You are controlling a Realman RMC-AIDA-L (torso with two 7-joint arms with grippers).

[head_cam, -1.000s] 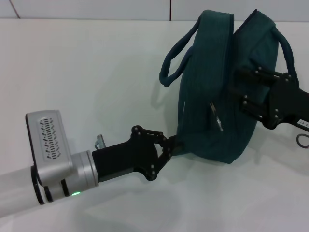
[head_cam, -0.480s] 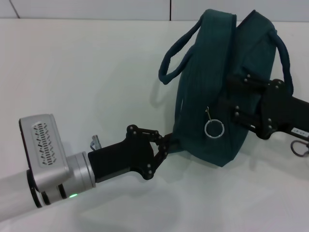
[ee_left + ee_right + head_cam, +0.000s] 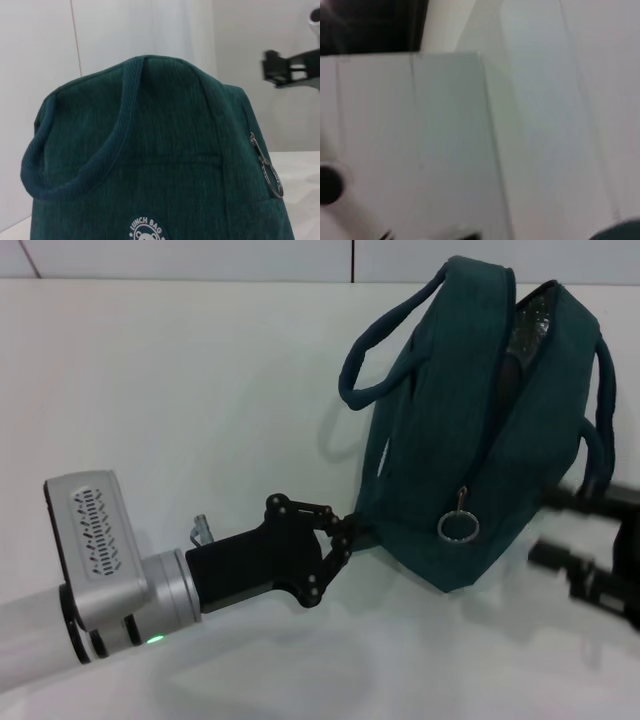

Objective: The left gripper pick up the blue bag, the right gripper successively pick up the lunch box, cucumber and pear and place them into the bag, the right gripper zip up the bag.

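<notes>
White surface (image 3: 180, 390): carrying the teal bag (image 3: 470, 440), zipper ring (image 3: 457, 527) hanging beside its part-open top.
Left claw (image 3: 350, 535): pinching the bag's lower corner.
Right claw (image 3: 600, 560): sitting blurred just beside the bag, opening unclear.

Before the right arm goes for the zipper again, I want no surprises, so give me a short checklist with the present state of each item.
1. Left gripper clamped on the bag's lower corner: ok.
2. Bag upright: ok, it stands on the table.
3. Zipper closed: not ok, a gap with silver lining shows at the top.
4. Pull ring free to grab: ok, it hangs outside on the near side.
5. Right gripper clear of the bag: ok, beside its lower right; fingers cannot tell.
6. Lunch box, cucumber and pear inside: cannot tell.
</notes>
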